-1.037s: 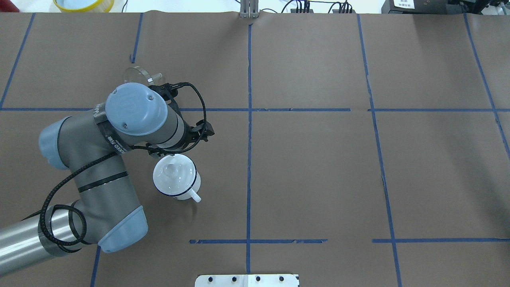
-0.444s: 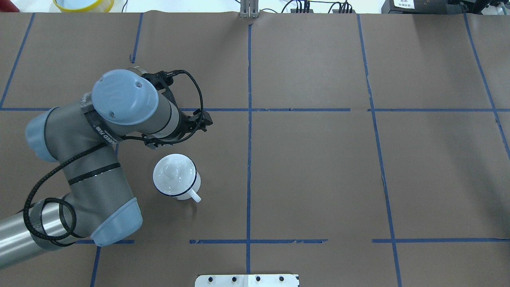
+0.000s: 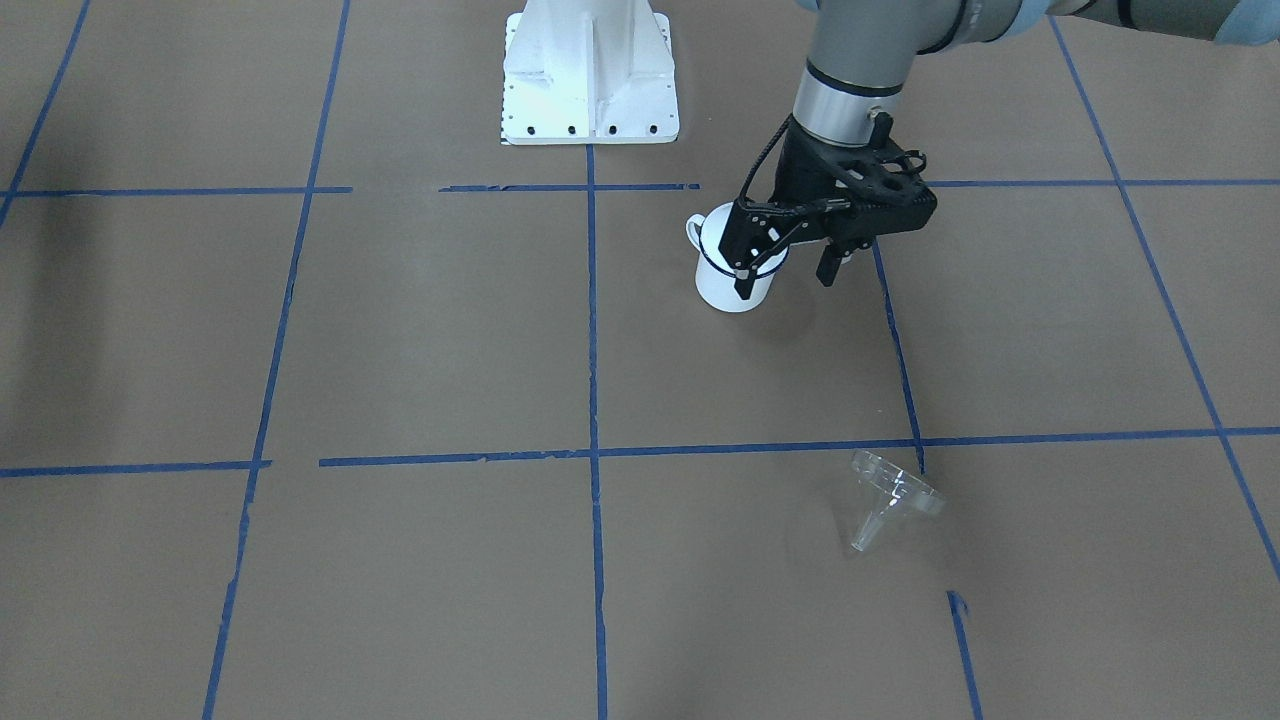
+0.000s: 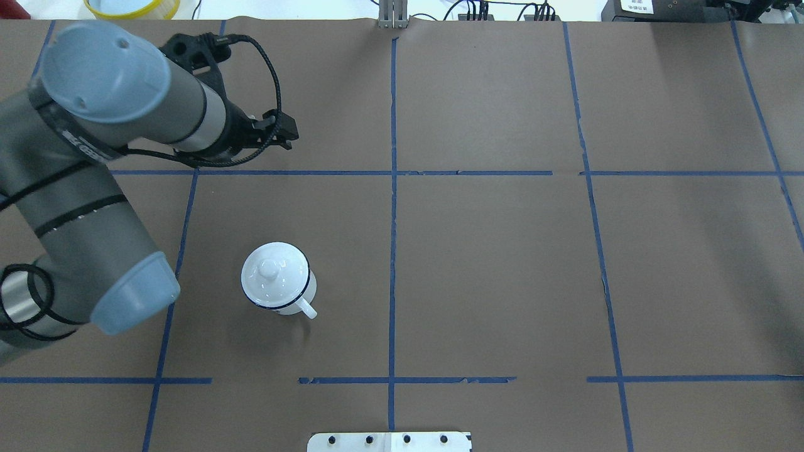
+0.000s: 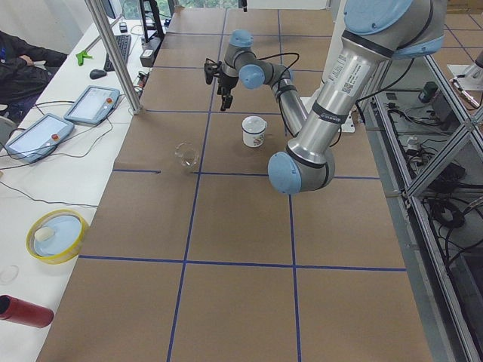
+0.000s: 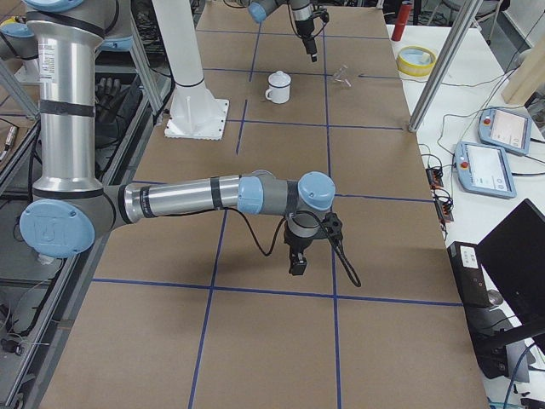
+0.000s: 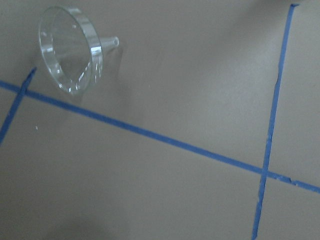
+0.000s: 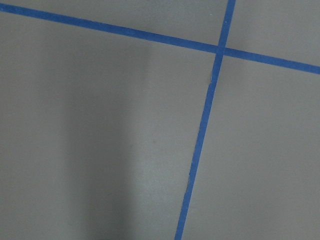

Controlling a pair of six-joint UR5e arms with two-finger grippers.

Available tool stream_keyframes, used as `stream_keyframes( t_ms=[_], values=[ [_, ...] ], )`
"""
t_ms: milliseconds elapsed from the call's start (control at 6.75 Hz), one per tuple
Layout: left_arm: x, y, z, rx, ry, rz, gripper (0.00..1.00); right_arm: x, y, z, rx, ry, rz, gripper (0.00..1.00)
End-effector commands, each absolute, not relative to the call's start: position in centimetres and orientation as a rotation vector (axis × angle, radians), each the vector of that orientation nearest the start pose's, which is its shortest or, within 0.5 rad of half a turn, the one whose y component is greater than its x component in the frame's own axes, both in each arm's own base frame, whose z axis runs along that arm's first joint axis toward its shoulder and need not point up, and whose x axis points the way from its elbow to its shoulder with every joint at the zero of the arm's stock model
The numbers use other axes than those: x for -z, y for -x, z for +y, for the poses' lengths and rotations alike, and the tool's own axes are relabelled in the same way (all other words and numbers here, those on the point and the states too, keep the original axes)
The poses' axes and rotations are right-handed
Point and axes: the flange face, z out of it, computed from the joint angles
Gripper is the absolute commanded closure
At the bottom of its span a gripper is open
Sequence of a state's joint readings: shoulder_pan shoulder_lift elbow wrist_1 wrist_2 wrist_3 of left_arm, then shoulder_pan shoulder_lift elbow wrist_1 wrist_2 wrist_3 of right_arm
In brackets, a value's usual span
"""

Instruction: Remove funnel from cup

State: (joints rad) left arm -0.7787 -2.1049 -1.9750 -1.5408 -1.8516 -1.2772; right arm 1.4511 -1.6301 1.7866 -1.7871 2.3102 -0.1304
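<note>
On the brown-papered table (image 4: pixel 502 263) the left arm (image 4: pixel 94 125) hangs raised, and the left tool (image 3: pixel 785 278) is spread wide, gripping nothing. The right tool (image 6: pixel 295 262) hovers far down the table; I cannot tell whether it's spread. The white lidded cup (image 3: pixel 722 290) stands upright. The clear funnel (image 3: pixel 890 495) lies on its side on the table, well apart from the cup.

No legible text in any view. Dark band (image 4: pixel 75 141) on left arm (image 4: pixel 88 213): white lettering, too small to read. Printed strip (image 5: pixel 352 73) on the same arm, left-side view: blurred. White label (image 4: pixel 639 5) on black box (image 4: pixel 669 9): unreadable.
</note>
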Motion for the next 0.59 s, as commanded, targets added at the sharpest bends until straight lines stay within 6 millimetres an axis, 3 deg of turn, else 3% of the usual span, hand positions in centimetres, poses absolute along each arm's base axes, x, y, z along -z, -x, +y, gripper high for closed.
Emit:
stream_keyframes(
  t_ms=[0,296,444],
  values=[
    [-24.1,-24.8,-52.5,0.147,-0.323,0.885,0.00,-60.5,-1.1,-46.2,0.216,0.053,-0.741,0.00],
    [-29.9,-16.2,-55.2,0.073,-0.339,0.825,0.00,-60.5,-1.1,-46.2,0.216,0.053,-0.741,0.00],
    [-34.4,-11.5,-57.3,0.008,-0.337,0.780,0.00,-60.5,-1.1,-46.2,0.216,0.053,-0.741,0.00]
  ],
)
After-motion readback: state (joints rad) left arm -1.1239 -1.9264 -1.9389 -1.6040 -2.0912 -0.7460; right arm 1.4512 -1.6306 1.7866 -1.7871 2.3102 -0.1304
